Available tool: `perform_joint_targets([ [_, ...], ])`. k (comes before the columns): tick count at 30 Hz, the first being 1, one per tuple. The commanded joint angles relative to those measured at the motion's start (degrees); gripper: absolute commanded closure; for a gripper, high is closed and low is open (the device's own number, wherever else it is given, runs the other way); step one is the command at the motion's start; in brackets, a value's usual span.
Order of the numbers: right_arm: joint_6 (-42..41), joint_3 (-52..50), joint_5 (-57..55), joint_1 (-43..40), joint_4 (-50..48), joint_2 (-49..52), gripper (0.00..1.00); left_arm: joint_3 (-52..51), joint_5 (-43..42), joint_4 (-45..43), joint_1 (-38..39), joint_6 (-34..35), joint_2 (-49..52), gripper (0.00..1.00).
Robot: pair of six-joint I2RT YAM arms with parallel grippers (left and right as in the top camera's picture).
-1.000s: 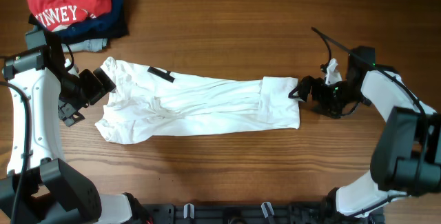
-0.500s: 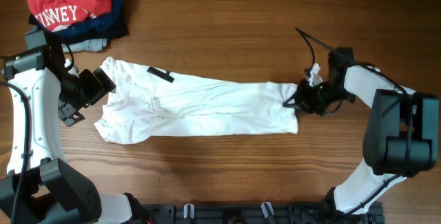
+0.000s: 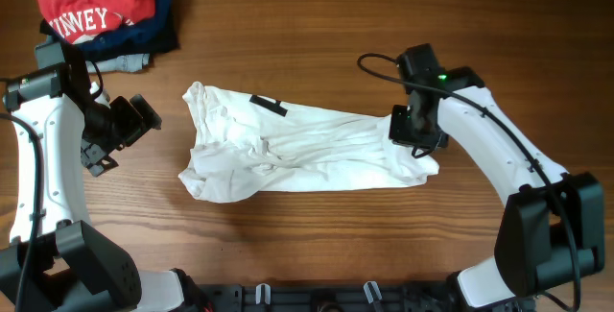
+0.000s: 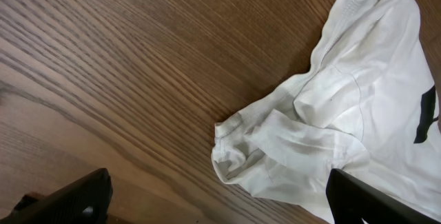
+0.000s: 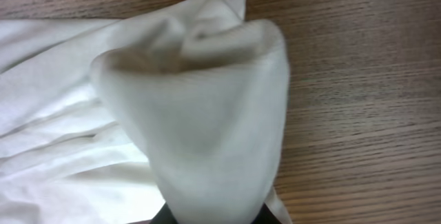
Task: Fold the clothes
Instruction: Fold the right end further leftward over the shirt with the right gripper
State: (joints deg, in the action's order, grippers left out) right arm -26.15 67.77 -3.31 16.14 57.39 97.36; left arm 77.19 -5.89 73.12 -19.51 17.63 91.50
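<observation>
— Across the middle of the wooden worktop [image 3: 317,34] lies the white T-shirt [image 3: 307,149], rumpled and drawn out sideways, with a black mark [image 3: 269,106] showing near its far edge.
— Who has hold of it?
— The right hand [image 3: 413,132], at the shirt's right end. It's closed on the cloth. From its own camera the fabric bunches up into a fat roll and hides all but the tips of the fingers.
— And the other one?
— The left hand [image 3: 132,123] hangs off the shirt's left end, near it but apart, spread wide with nothing between its fingers [image 4: 72,196]. A crumpled, hemmed edge of the shirt lies on the wood in front of it.
— Anything else about?
— A red shirt with white letters [image 3: 96,5] sits on a pile of dark folded clothes [image 3: 158,29] in the far left corner, well apart from the T-shirt.
</observation>
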Motion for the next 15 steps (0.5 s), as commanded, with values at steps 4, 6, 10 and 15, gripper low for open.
perform_joint_targets([
  [4, -7.8, 0.0, -1.2, 7.1, -4.1, 7.0, 0.85, -0.2, -0.5, 0.3, -0.1, -0.9, -0.3, 0.00],
  [6, -10.8, 0.0, 1.0, 9.0, -6.5, 7.9, 0.75, -0.2, -0.5, 0.5, -0.1, -0.9, -0.3, 0.00],
  [10, -11.5, 0.1, 9.5, 12.0, -12.1, 7.9, 0.22, -0.2, -0.5, 0.4, -0.1, -0.9, -0.3, 0.00],
  [15, -5.4, 4.2, 24.6, 12.7, -14.8, 7.8, 0.22, -0.2, -0.5, 0.4, -0.1, -0.9, -0.3, 0.00],
])
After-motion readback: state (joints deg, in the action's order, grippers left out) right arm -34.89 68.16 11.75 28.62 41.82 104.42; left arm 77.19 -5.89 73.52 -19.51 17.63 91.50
